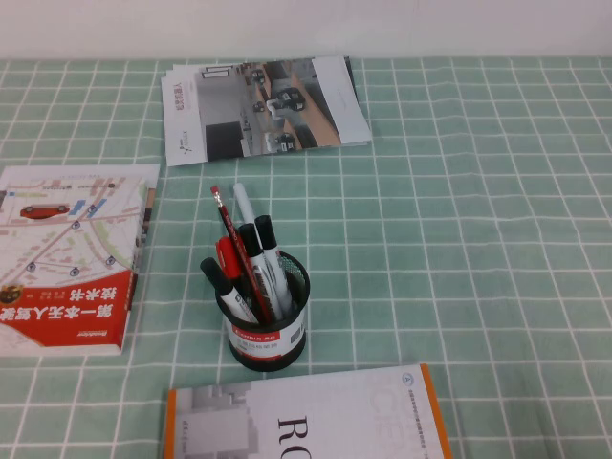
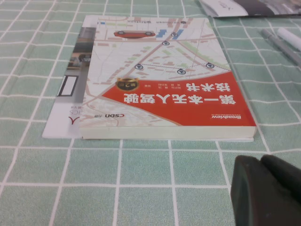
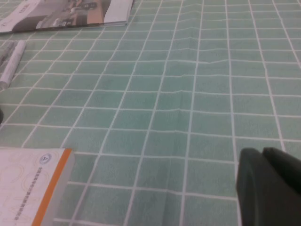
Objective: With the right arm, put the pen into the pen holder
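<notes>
Pen (image 1: 241,203): white-capped marker, standing tilted in the pen holder (image 1: 268,325) at the back of the bunch, its cap rising above the other contents. Pen holder: round black wire-mesh cup with a white-and-red label band near its base, upright on the green-and-white checked tabletop (image 1: 478,239), near the middle. Other contents of the cup: thin red pencil (image 1: 228,229), white markers with black caps (image 1: 271,258), one red-capped marker (image 1: 228,256). Red-and-white book with a street map cover (image 1: 67,253): flat on the robot's left side, well apart from the cup. Stack of brochures (image 1: 263,105): flat at the far edge. Orange-edged white book (image 1: 306,421): flat at the near edge, just in front of the cup. Left end effector (image 2: 268,190): seen only in the left wrist view, as a black mass low over the cloth, near the map book's edge, fingers together, holding nothing. Right end effector (image 3: 270,186): seen only in the right wrist view, over bare cloth beside the orange-edged book, fingers together, holding nothing.
</notes>
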Motion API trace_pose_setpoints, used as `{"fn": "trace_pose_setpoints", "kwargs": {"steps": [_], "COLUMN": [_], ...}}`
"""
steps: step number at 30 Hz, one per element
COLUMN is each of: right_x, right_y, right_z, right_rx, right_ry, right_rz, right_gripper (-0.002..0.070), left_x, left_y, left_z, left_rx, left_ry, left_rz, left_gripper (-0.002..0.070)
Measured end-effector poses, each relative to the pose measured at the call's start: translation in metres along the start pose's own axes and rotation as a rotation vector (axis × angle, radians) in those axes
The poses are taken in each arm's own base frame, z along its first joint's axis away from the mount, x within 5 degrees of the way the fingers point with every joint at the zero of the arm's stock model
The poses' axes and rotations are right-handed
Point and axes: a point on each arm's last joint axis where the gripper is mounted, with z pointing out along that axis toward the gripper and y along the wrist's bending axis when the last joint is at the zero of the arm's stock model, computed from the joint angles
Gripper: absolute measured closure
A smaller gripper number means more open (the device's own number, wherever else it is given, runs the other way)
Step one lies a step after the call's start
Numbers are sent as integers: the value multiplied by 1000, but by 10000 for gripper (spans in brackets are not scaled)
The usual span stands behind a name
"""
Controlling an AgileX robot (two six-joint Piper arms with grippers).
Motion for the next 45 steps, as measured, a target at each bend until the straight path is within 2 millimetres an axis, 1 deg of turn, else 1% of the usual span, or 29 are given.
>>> {"fn": "trace_pose_setpoints", "kwargs": {"steps": [30,34,38,41,45], "right_x": [-1,-8,-16,-20,-23], "right_y": [0,3,0,0,-1], "right_z": [0,0,-1,-2,-3], "right_rx": [0,-38,-30,-48,-57], "right_ry": [-10,-80,-175,-224,-249], "right_rz": [10,188,307,458,537], "right_gripper": [695,695,695,695,695], "left_x": [0,0,0,0,0], "left_y": [0,0,0,0,0], "left_z": [0,0,0,0,0], "left_rx": [0,0,0,0,0], "left_ry": [0,0,0,0,0], "left_rz": [0,0,0,0,0], "left_gripper": [679,679,679,679,679]}}
